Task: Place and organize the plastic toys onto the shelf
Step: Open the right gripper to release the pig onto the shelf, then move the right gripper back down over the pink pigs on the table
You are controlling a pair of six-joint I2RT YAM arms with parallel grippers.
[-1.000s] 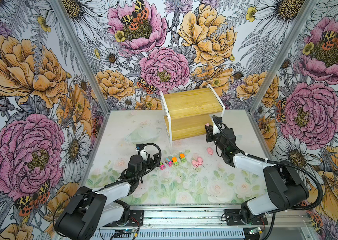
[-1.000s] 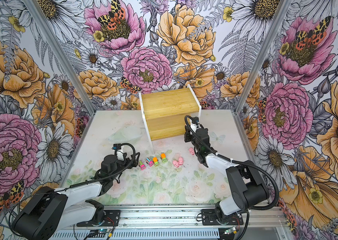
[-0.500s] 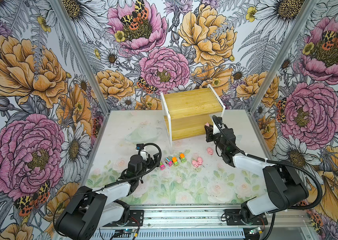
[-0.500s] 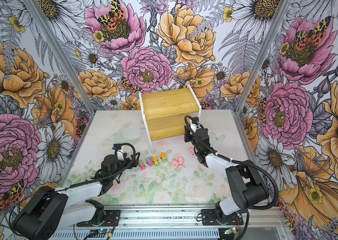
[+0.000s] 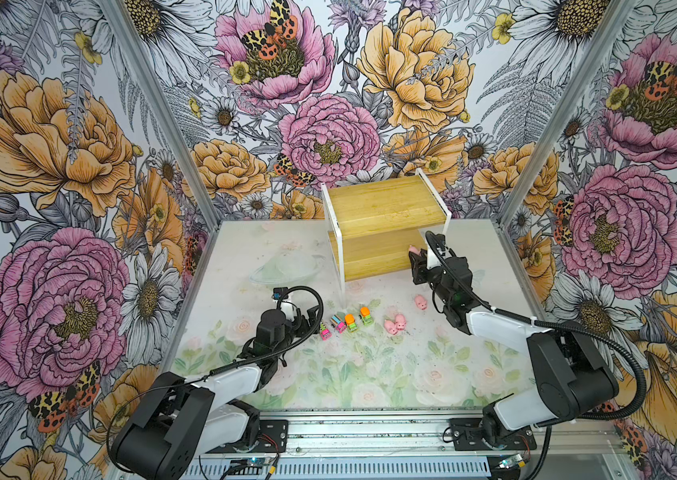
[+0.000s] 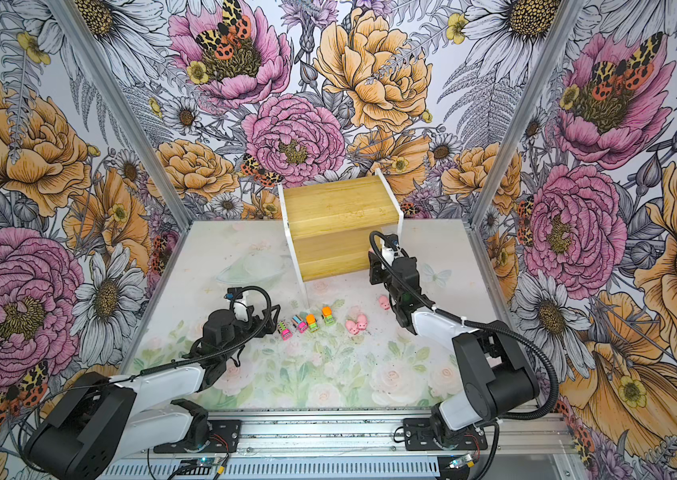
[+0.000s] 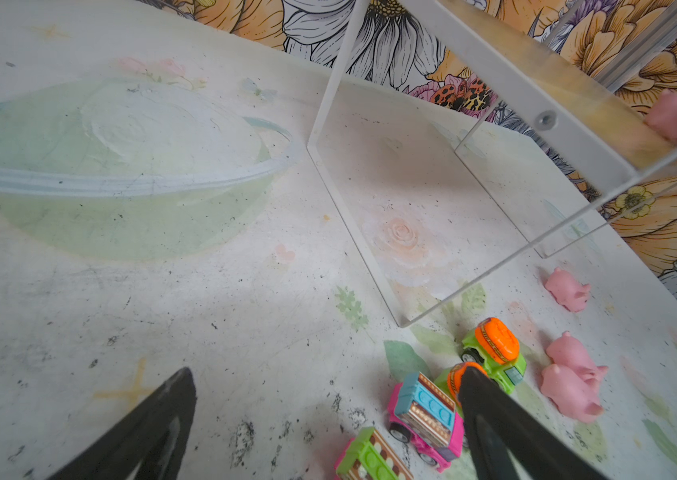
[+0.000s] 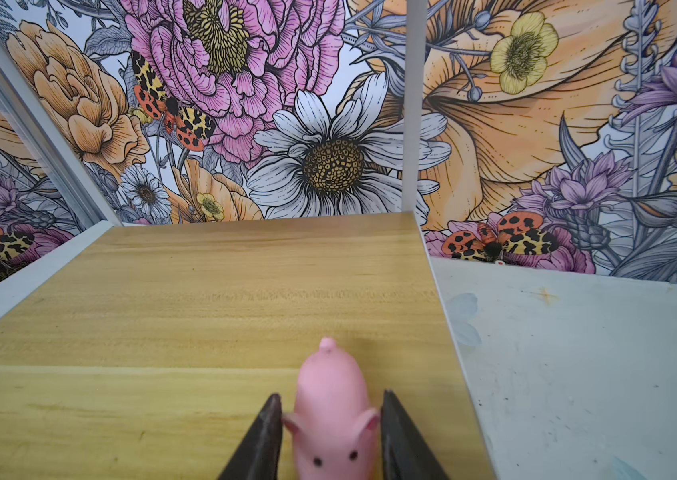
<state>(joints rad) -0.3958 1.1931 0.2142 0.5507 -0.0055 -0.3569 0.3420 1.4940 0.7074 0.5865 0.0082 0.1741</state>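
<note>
Treat pink pig as light, soft, squashy; pinch across flanks, behind ears. Stands on shelf inside barely parted right gripper; see left gripper wide open, empty.

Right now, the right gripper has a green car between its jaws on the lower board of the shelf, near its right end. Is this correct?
Not quite: it is a pink pig, not a green car, as the right wrist view shows. It stands between the jaws of the right gripper on the lower board of the shelf, near its right end.
</note>
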